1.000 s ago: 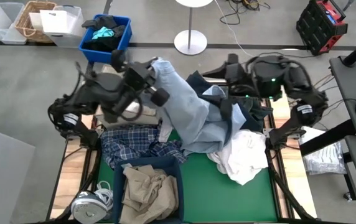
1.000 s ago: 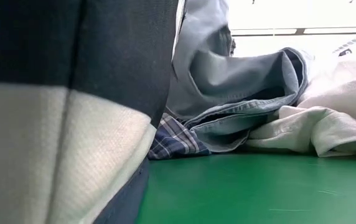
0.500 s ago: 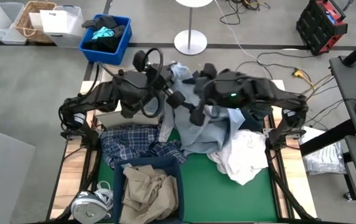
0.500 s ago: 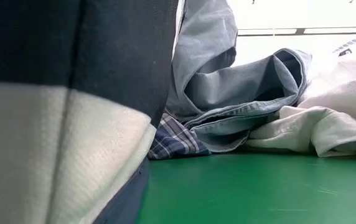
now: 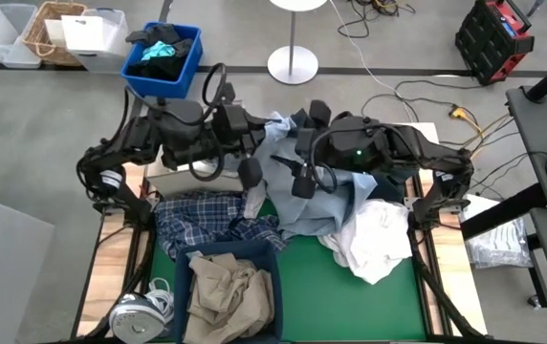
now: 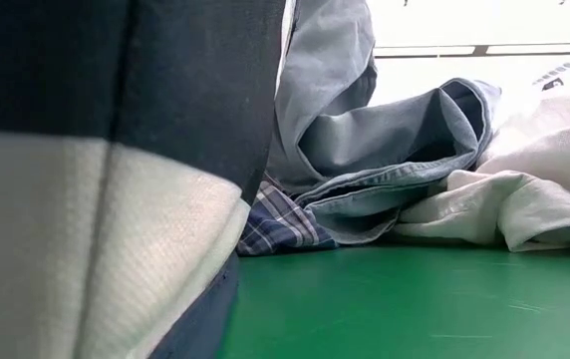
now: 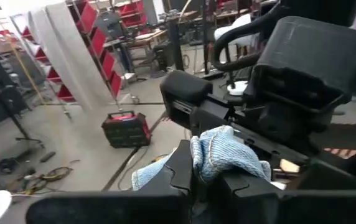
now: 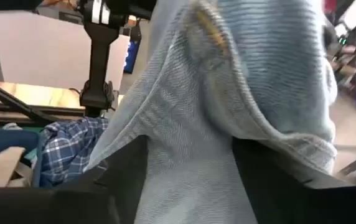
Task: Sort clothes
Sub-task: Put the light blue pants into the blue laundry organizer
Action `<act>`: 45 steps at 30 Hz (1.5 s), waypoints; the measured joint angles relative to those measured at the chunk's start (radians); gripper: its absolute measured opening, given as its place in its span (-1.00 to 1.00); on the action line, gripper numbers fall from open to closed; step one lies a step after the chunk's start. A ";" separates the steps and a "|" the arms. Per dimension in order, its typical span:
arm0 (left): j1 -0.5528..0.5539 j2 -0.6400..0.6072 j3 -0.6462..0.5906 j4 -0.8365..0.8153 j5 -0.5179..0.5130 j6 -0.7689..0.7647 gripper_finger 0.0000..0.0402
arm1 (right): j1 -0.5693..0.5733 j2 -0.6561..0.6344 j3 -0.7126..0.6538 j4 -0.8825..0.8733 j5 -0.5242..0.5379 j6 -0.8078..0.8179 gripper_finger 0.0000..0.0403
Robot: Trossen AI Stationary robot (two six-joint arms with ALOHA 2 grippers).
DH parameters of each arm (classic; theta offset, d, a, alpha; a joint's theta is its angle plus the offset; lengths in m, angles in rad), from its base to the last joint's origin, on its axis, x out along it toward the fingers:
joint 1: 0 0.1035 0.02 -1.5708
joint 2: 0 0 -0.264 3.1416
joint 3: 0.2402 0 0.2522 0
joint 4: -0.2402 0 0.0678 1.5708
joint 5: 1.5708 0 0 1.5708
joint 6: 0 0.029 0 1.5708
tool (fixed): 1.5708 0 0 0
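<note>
While both arms are crowded over the far middle of the desk [image 5: 350, 296], the biggest thing going on is the light blue denim [image 5: 307, 196], which is bunched up high between them and drapes down onto the green mat toward the middle. The left gripper [image 7: 206, 180] has its jaws clenched on a fold of that denim, you can see the fabric poking up out of them in the left wrist view. The right gripper [image 8: 187, 168] sits just beside it, with the denim hanging between its fingers; looks like it's not grasping the cloth, jaws open around it. Right of that is the white shirt [image 5: 374, 239], crumpled at the right edge, with a dark navy piece [image 5: 383, 177] tucked in behind it. The plaid shirt [image 5: 202, 220] lies on the left side, touching the denim. Nearest, the tan trousers [image 5: 226, 287] sit in a dark blue bin [image 5: 230, 253].
</note>
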 joint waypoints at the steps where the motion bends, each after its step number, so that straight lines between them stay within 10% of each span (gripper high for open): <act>1: -0.001 0.000 0.000 -0.005 0.002 -0.005 -0.97 | 0.000 0.000 0.000 0.006 -0.008 -0.009 -0.12; 5: -0.001 0.008 0.000 -0.001 0.013 -0.029 -0.92 | -0.002 -0.011 -0.001 0.016 -0.022 -0.042 -0.78; 8: -0.003 0.007 0.001 0.000 0.016 -0.066 -0.85 | -0.002 -0.028 -0.002 0.020 -0.029 -0.059 -0.92; 24: -0.005 -0.076 -0.002 -0.330 0.015 -0.064 -0.59 | -0.004 -0.211 0.003 -0.041 -0.024 0.005 -0.95; 31: -0.061 -0.083 -0.004 -0.691 0.069 -0.285 -0.59 | -0.004 -0.244 0.006 0.033 0.037 0.024 -0.96; 39: -0.206 -0.075 -0.012 -0.711 0.057 -0.458 -0.59 | -0.010 -0.237 0.004 0.082 0.111 0.013 -0.96; 45: -0.310 -0.049 -0.062 -0.780 -0.198 -0.578 -0.58 | -0.010 -0.222 0.004 0.118 0.138 -0.029 -0.96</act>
